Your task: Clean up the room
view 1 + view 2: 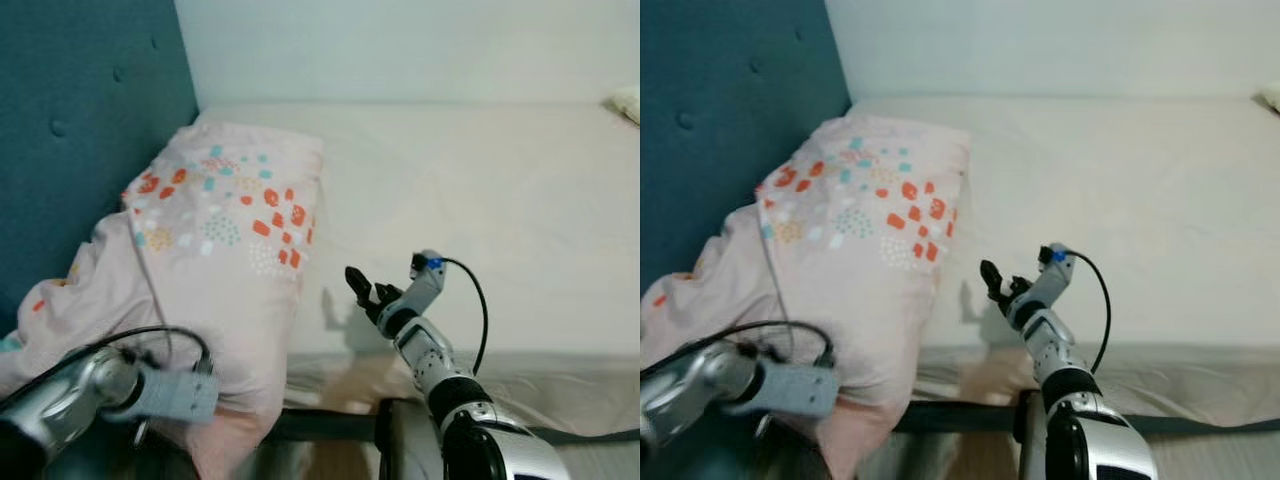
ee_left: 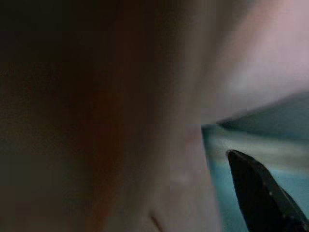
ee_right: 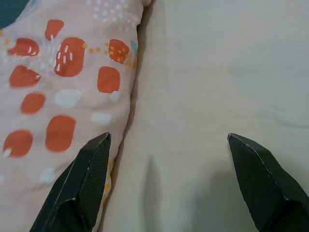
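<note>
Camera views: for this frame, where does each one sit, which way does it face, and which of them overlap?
Left eye view: on the head, looking down at the bed and patterned pillow; both silver arms show.
Right eye view: stereo twin, same scene slightly shifted.
Left wrist view: dark, pressed close to pink fabric; one black fingertip shows.
Right wrist view: above the pillow's edge and sheet, with the right gripper open.
Shared: the pillow and sheet appear in the head views and the right wrist view.

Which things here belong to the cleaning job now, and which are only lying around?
Job:
- pink pillow
- left gripper, against the pillow
- right gripper, open beside the pillow

Lying about:
- bed sheet
- blue headboard
</note>
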Robot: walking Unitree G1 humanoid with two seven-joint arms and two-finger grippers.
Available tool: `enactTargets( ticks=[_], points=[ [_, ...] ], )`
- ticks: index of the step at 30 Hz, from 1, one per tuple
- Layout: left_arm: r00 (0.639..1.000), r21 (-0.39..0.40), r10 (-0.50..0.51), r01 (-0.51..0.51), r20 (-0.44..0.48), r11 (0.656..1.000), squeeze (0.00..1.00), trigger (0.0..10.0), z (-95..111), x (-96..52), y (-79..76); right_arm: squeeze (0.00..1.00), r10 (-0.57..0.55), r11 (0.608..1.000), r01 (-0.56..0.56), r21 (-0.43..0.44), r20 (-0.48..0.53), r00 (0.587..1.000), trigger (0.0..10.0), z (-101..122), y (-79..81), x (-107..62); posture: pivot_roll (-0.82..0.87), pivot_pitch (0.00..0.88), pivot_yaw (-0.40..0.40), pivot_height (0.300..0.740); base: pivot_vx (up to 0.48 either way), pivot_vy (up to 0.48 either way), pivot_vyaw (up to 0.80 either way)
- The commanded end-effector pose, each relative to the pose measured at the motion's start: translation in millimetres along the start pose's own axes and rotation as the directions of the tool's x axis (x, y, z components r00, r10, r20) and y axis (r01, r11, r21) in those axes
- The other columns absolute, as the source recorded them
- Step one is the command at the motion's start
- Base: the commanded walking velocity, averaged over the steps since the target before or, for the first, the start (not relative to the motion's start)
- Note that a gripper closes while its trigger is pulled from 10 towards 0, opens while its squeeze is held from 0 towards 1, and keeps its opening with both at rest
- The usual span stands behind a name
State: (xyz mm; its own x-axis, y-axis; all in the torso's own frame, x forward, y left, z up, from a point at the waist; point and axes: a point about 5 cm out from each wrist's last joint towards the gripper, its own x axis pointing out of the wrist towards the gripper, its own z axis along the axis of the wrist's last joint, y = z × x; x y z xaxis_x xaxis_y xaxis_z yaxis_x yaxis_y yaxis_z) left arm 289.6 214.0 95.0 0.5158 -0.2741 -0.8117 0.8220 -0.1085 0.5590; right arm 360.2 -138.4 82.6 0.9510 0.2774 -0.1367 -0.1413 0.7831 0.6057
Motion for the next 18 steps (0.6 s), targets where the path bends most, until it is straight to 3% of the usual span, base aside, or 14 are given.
enactTargets(
  ticks=[1, 5, 7, 8, 10, 14, 18],
  points=[
    [0.996, 0.021, 0.083, -0.083, -0.008, 0.996, 0.00, 10.0, 1, 0.1, 10.5, 0.00, -0.010, 1.000, 0.010, 0.004, 0.003, 1.000, 10.0, -1, -1.4, -1.3, 0.10, 0.064, -0.024, 0.445, 0.000, 0.000, 0.00],
    [0.957, 0.015, 0.291, -0.291, -0.006, 0.957, 0.00, 10.0, 4, -3.5, 40.3, 0.00, -0.017, 1.000, 0.017, 0.003, 0.006, 1.000, 10.0, -2, -3.9, -3.0, 0.10, 0.067, -0.021, 0.445, 0.000, 0.000, 0.00],
    [0.912, -0.026, 0.409, -0.410, -0.031, 0.912, 0.00, 10.0, 0, -10.4, 58.5, 0.00, -0.019, 1.000, 0.019, 0.004, 0.007, 1.000, 10.0, -2, -4.7, -3.7, 0.10, 0.067, -0.023, 0.445, 0.000, 0.000, 0.00],
    [0.912, -0.026, 0.409, -0.410, -0.031, 0.912, 0.00, 10.0, 0, -10.4, 58.5, 0.00, -0.019, 1.000, 0.019, 0.004, 0.007, 1.000, 10.0, -2, -4.7, -3.7, 0.10, 0.067, -0.023, 0.445, 0.000, 0.000, 0.00],
    [0.872, -0.028, 0.488, -0.489, -0.040, 0.872, 0.00, 10.0, -2, -15.1, 72.5, 0.00, -0.020, 1.000, 0.020, 0.005, 0.005, 1.000, 10.0, -3, -5.0, -4.2, 0.10, 0.068, -0.024, 0.445, 0.000, 0.000, 0.00],
    [0.830, -0.001, 0.556, -0.557, -0.054, 0.831, 0.00, 10.0, -5, -17.1, 86.7, 0.00, -0.017, 1.000, 0.017, 0.008, -0.002, 1.000, 10.0, -7, -3.0, -4.0, 0.10, 0.071, -0.023, 0.445, 0.000, 0.000, 0.00],
    [0.830, -0.004, 0.556, -0.557, -0.040, 0.831, 0.00, 10.0, 0, -10.2, 88.0, 0.00, -0.015, 1.000, 0.015, 0.009, -0.002, 1.000, 10.0, -7, -1.8, -3.7, 0.10, 0.072, -0.021, 0.445, 0.000, 0.000, 0.00]
  ],
)
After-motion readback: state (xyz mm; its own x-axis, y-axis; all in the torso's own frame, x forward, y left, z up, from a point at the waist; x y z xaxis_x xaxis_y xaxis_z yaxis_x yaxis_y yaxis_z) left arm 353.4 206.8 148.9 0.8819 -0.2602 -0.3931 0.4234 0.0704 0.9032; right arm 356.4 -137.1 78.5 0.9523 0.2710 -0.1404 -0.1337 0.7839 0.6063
